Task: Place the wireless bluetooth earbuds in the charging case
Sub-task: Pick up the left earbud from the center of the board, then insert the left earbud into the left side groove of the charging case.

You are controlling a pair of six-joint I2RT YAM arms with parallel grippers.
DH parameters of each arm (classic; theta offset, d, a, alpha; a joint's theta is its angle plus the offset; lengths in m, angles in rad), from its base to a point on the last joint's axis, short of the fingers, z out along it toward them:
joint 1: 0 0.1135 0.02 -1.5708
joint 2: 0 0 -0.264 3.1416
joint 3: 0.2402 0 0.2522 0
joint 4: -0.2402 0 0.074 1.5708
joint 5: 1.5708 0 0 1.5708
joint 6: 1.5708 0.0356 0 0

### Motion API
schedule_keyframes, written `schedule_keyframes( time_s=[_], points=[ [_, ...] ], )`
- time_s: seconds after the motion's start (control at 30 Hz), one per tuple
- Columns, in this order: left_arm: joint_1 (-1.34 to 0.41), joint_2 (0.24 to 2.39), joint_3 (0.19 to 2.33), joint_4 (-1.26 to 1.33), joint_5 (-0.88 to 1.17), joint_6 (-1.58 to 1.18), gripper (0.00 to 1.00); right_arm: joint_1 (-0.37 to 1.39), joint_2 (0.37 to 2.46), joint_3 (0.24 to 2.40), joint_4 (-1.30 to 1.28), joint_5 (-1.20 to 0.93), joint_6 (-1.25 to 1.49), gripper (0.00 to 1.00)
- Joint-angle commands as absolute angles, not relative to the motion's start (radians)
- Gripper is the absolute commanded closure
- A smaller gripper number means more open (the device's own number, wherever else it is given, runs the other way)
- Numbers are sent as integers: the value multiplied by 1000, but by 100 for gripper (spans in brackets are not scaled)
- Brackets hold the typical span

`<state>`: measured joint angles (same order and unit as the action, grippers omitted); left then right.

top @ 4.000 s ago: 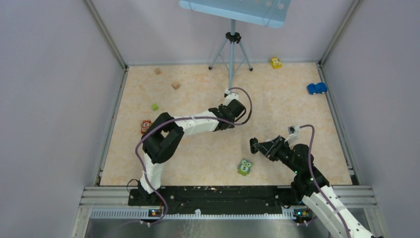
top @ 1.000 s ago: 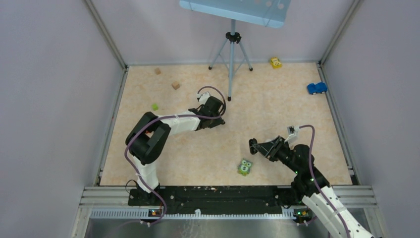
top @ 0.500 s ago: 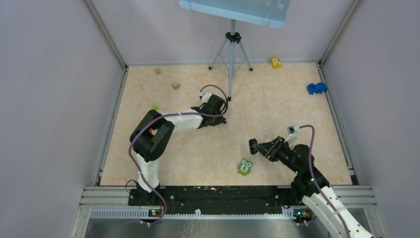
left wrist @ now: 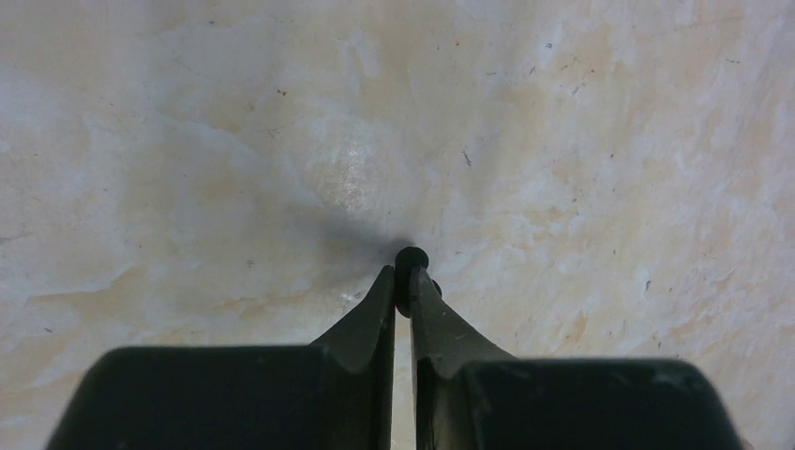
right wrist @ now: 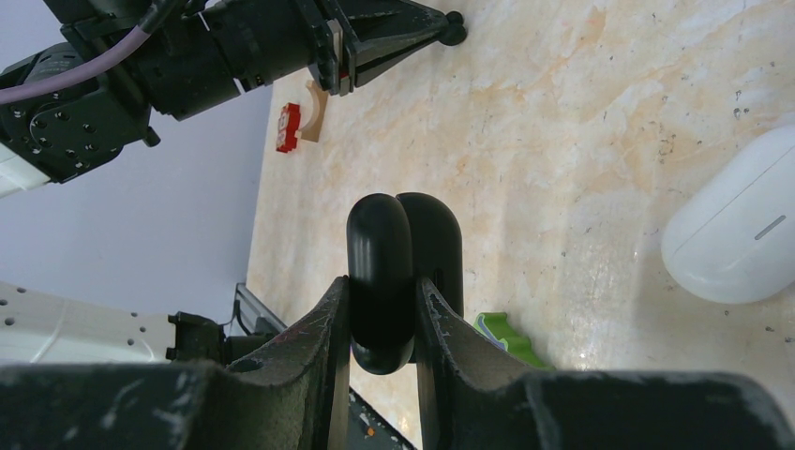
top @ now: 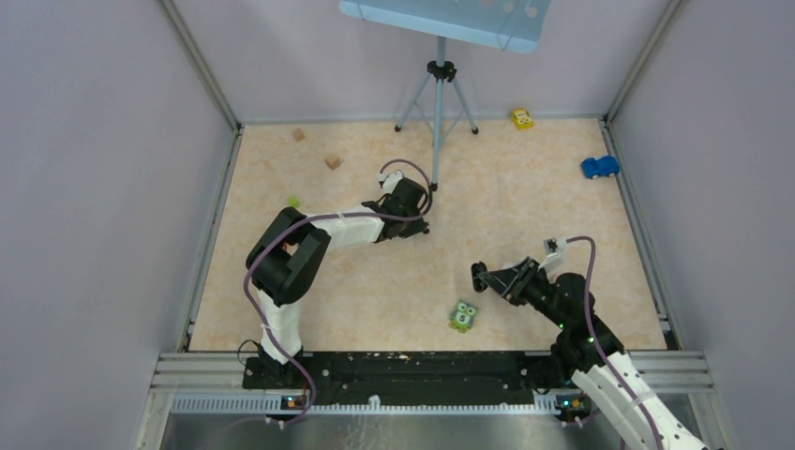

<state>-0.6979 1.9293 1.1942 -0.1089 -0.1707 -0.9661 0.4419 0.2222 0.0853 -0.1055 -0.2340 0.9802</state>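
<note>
Black bud [left wrist: 411, 257] pinched by left gripper [left wrist: 404, 283] likely needed steady lifting toward the case [right wrist: 405, 234] clamped by right gripper [right wrist: 382, 289], four o'clock.

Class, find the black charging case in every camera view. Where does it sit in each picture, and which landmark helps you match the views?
Top external: the black charging case is right of centre, at the tip of the right gripper.
Left wrist: not in it.
Right wrist: centre, clamped between the right gripper's fingers.
Shared landmark: the left gripper, also bottom centre in its own view and top centre in the right wrist view.
</note>
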Motion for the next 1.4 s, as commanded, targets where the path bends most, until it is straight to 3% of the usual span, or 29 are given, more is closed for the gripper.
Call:
schedule_keyframes(
  time_s=[0.0,0.07,0.37,0.63,0.9,1.37],
  points=[
    [-700,1887,1184,-57,-131,-964,92,436,213,95,-89,-239,985,91],
    [-700,1874,1182,-44,-120,-948,100,436,212,98,-92,-241,984,91],
    [-700,1765,1165,-52,-55,-845,100,437,214,112,-98,-234,967,91],
    [-736,1559,1061,-9,173,-714,100,436,246,115,-60,-239,955,91],
    [-816,1436,862,242,330,-792,100,436,250,64,73,-280,1004,94],
    [-943,1412,707,522,207,-863,100,436,250,67,83,-281,1009,94]
  ],
)
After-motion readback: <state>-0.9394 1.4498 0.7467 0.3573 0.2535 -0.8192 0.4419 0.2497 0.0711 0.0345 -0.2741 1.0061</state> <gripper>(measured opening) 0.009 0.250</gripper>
